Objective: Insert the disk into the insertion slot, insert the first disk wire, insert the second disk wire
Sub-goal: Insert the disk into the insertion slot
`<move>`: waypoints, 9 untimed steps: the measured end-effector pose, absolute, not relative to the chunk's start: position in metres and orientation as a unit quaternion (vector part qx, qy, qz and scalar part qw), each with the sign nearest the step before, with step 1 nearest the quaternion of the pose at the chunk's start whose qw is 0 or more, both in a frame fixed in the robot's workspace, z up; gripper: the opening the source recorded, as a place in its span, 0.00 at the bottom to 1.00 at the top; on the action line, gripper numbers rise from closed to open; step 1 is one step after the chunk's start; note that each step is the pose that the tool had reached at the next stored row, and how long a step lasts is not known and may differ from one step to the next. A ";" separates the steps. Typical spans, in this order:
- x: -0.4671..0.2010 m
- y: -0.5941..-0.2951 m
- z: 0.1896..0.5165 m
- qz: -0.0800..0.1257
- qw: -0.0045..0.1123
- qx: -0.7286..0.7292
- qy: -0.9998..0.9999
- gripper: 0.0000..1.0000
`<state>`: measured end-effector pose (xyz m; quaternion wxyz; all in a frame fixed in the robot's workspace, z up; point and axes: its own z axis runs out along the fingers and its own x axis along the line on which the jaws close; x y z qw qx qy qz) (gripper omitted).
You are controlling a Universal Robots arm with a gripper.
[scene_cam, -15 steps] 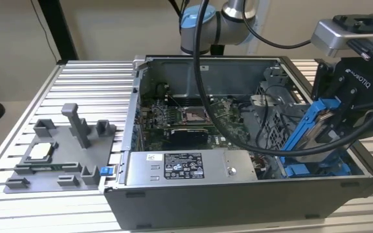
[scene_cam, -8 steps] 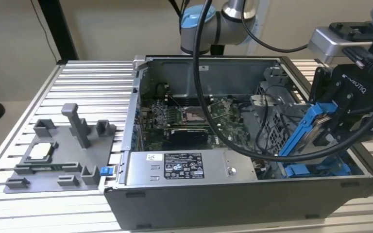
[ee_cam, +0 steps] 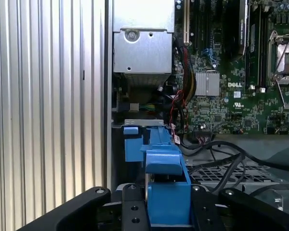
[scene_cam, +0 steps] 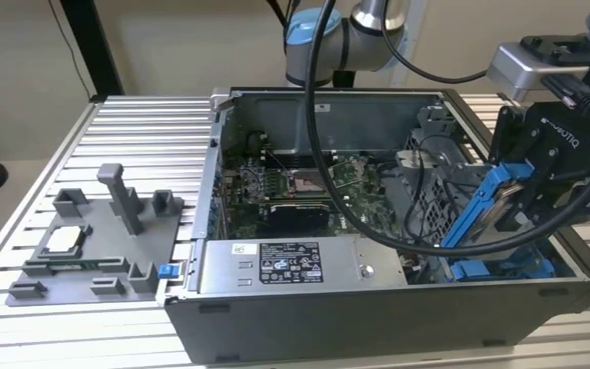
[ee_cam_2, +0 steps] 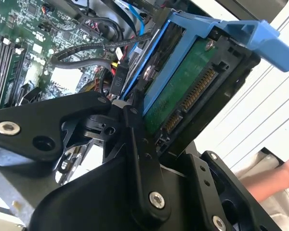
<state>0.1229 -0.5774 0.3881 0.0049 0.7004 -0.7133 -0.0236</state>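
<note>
One disk (scene_cam: 495,211) in its blue frame (ee_cam_2: 216,26) is clamped between the jaws. It hangs tilted over the slot (scene_cam: 500,269), which sits inside the case (scene_cam: 356,323) at the near corner on the exterior view's right. Whether the frame already touches the blue rails of the slot, I cannot tell. Several things could go wrong from this position, in my judgement. Because the disk is at an angle to the slot, one edge of the frame may meet a rail first and wedge there. A push in that state could bend a plastic tab or turn the disk in the grip. The loose black cables (scene_cam: 418,219) lie just beside the slot, toward the middle of the case. If one of them comes under the frame, it may be pinched and may stop the disk from seating fully. In the second wrist view the green board (ee_cam_2: 176,103) of the disk and its row of contacts (ee_cam_2: 195,94) are bare, so a scrape against the metal wall of the case could damage them. The thick cable of the arm (scene_cam: 321,138) also hangs in a loop above the case, and it may catch on the far edge of the case and pull the disk off its line.
</note>
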 end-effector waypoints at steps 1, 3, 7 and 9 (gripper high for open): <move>0.123 -0.577 0.388 -0.024 0.005 0.700 -0.713 1.00; 0.123 -0.577 0.388 -0.024 0.005 0.700 -0.713 1.00; 0.123 -0.577 0.392 -0.024 0.005 0.700 -0.713 1.00; 0.123 -0.577 0.398 -0.024 0.005 0.700 -0.713 1.00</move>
